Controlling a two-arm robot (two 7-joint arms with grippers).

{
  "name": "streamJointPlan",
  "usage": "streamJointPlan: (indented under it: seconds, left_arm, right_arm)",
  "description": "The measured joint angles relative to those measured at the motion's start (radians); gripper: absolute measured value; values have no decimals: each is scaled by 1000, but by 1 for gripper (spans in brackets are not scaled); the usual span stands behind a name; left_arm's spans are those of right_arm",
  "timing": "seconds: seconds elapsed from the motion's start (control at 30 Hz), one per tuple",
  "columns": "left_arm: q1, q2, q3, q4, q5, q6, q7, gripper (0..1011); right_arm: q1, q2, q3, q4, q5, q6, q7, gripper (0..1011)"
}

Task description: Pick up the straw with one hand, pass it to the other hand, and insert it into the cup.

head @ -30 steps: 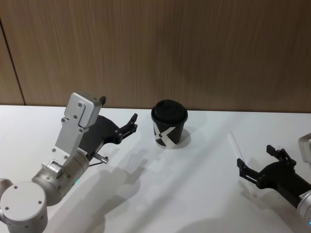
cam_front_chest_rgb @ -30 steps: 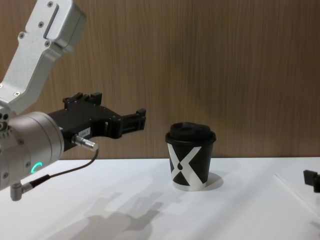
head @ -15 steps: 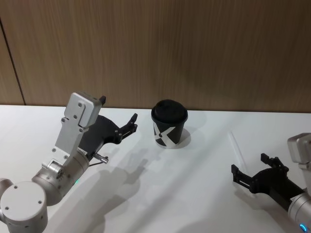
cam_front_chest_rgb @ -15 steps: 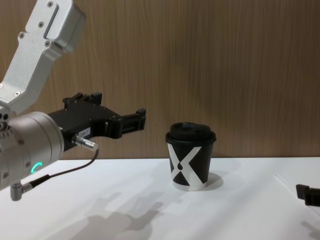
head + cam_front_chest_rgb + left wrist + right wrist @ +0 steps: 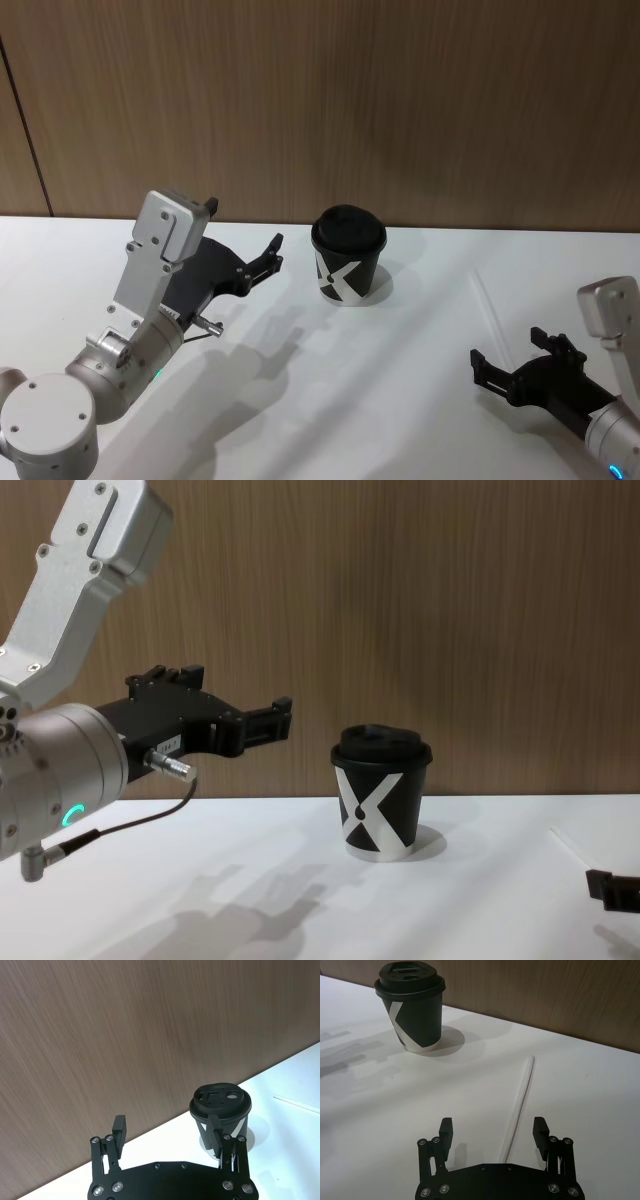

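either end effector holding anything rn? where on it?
Nothing held. Right end effector is open by the straw, which lies on the table; left end effector is open, raised beside the cup.

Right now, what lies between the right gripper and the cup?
Only bare white table, as the right wrist view shows. The straw lies beside that line, its near end showing between the open fingers of the right gripper.

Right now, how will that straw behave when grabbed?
The thin straw lies flat on the table, so it may roll or skid. Its straight tube probably stays stiff in the open right gripper. The left gripper hovers near the cup.
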Motion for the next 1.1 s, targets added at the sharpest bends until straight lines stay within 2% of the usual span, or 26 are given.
streamJointPlan:
  seconds: [0.17, 0.63, 1.1]
  left_arm:
    - [0, 0, 0, 0, 0, 0, 0, 1003]
    - [0, 0, 0, 0, 0, 0, 0, 1003]
    - [0, 0, 0, 0, 0, 0, 0, 1003]
  right_arm:
    - [2, -5, 0, 0, -1, 22, -1, 1001]
    - [5, -39, 21, -19, 15, 135, -18, 1001]
    - [8, -54, 27, -27, 19, 190, -20, 1001]
